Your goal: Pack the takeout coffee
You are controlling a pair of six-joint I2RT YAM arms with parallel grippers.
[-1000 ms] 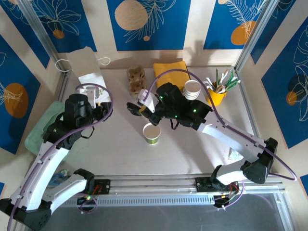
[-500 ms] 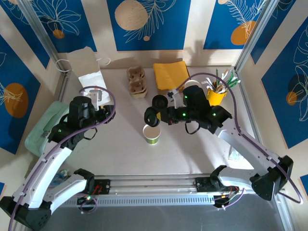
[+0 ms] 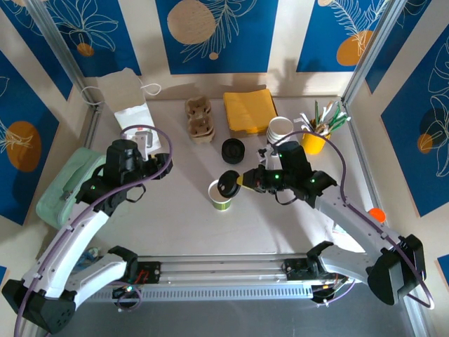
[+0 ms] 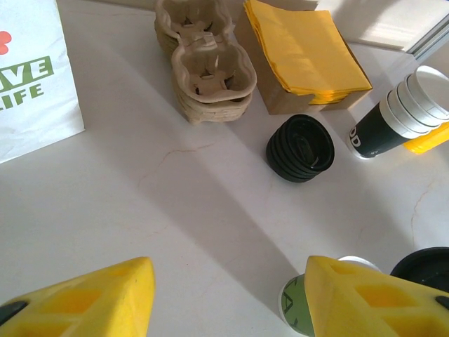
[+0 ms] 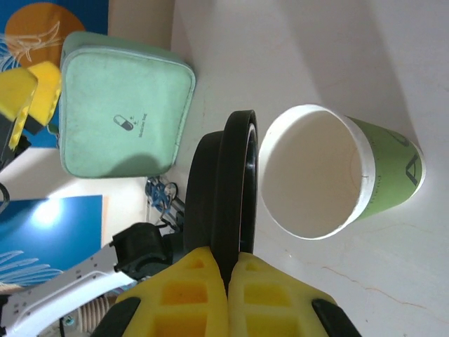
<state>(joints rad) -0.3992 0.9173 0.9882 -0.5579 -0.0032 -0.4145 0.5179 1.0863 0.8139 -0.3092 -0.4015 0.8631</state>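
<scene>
Right gripper [image 5: 226, 263]: jaws pinching one black lid [image 5: 228, 189] by its edge. The lid stands on edge just beside the rim of the green paper cup [image 5: 337, 175]; can't tell if they touch.

Left gripper [image 4: 224, 302]: yellow fingers [image 4: 91, 298] spread with nothing between them, over bare table [image 4: 161, 203] on the left side.

Counts:
- 1 green paper cup, upright and open with a white inside, mid-table between the arms.
- 1 stack of takeout coffee cups [image 3: 280, 130], white rims over dark bodies, nested, at least three rims (exact number unclear). It stands far right of centre, just left of the yellow holder [image 3: 316, 142] of stirrers.
- 1 low stack of black lids [image 4: 300, 147], just in front of the yellow napkins [image 4: 305, 45] and near the cup stack.
- 1 pile of brown pulp carriers [image 4: 203, 67], left of the napkins.
- 1 white paper bag [image 3: 126, 102], far left corner.
- 1 mint pouch [image 5: 126, 112], at the left edge.
</scene>
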